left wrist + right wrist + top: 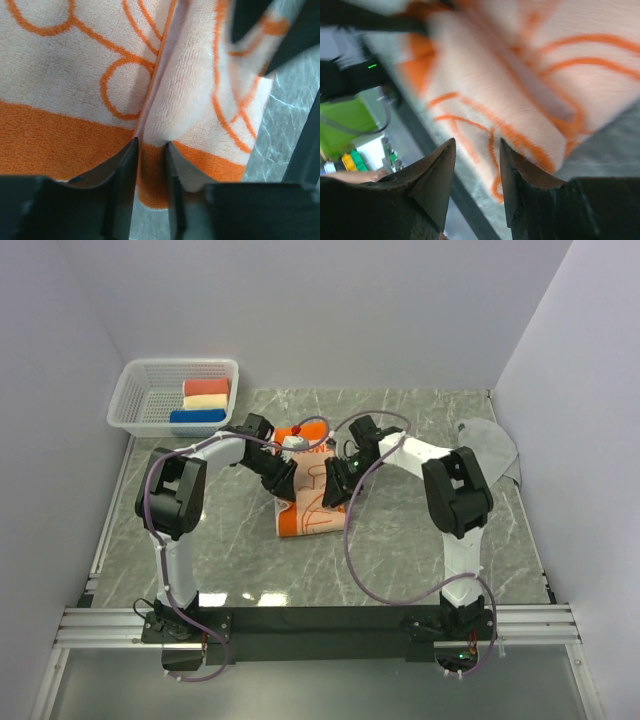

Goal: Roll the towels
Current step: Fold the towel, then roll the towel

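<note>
Orange towel (312, 512) long axis near-to-far | left gripper (150, 150) clamped on its fold | right gripper (477, 150) jaws apart

fingers (123, 200) | nipping orange towel (65, 85) fold | marble table (282, 125) right, seemingly below

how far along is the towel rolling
Three towels look rolled already, in the white basket. In hand: the orange towel lies partly folded, the left gripper pinching a fold, the right gripper open near it. To do: rolling it, then the grey towel, unrolled by the right wall.
</note>
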{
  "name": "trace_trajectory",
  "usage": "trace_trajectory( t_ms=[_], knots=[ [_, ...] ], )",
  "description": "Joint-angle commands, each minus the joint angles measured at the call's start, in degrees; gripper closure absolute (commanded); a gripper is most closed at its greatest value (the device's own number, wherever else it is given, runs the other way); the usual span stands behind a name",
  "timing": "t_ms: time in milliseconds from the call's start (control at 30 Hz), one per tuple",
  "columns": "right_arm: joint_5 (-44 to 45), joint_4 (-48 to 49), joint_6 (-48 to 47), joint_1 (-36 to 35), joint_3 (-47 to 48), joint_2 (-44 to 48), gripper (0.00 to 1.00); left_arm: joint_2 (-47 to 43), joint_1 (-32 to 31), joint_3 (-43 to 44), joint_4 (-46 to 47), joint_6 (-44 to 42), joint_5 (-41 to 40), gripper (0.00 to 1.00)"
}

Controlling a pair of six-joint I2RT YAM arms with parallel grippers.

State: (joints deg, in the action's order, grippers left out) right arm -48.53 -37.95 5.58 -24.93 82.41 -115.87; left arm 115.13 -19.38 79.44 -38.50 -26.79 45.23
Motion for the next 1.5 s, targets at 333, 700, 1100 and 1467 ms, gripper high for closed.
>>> trace_trajectory(
  t_ms=[333, 700, 1100, 1467],
  knots=[
    [10.7, -0.3, 0.6, -1.2, -1.0, -2.3, 0.53, -22.6, 9.1, -9.6, 1.6, -8.4, -7.6, 0.43],
    [13.1, 0.3, 2.6, -3.1, -2.0, -3.1, 0.61, -43.9, -18.8, -33.5, 22.6, -17.6, -36.0, 0.33],
    [11.5, 0.5, 3.8, -3.1, -1.7, -4.7, 0.62, -35.4, -33.9, -41.3, 36.7, -16.8, -48.2, 0.32],
    [9.0, 0.0, 3.8, -2.9, -1.5, -4.3, 0.63, -25.7, -33.2, -39.4, 35.8, -15.1, -49.0, 0.69]
  ],
)
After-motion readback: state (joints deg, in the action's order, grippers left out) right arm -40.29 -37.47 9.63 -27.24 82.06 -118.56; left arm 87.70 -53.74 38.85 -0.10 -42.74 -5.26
